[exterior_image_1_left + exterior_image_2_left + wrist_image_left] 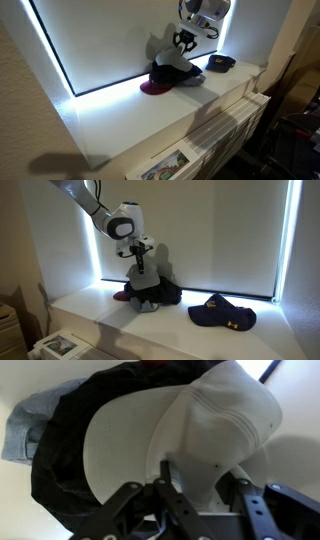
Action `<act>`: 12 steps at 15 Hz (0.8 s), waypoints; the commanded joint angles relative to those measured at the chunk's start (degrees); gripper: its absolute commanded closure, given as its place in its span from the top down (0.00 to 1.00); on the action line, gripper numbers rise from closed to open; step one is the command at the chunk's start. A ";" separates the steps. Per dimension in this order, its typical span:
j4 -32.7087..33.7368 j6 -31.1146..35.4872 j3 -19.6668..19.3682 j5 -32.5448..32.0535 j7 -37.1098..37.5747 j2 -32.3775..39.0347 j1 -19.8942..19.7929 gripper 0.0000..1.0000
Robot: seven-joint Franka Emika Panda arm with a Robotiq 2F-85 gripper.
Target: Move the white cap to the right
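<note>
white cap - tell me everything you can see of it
The white soft fabric baseball cap has a rounded stitched crown and a smooth curved brim. It rests over the black fabric cap on the white ledge. The fingers of the gripper straddle its crown; a firm grip cannot be confirmed.

The white cap (215, 415): matt stitched cloth; gripper (200, 482) seemingly black plastic

Your gripper (140, 258) points down at a slant, its fingers closing on the top of the white cap (143, 280). The cap rests on the black cap (166, 292) on the white ledge (130, 330). The navy cap (222, 313) lies well apart, picture-right.
</note>
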 commanded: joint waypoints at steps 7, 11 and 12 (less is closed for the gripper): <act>2.20 -1.53 -4.62 -8.67 3.89 1.33 2.88 0.00; -0.88 10.21 -15.00 -22.06 16.77 0.54 10.04 0.01; -2.30 12.74 -17.87 -24.89 19.65 -0.03 11.38 0.01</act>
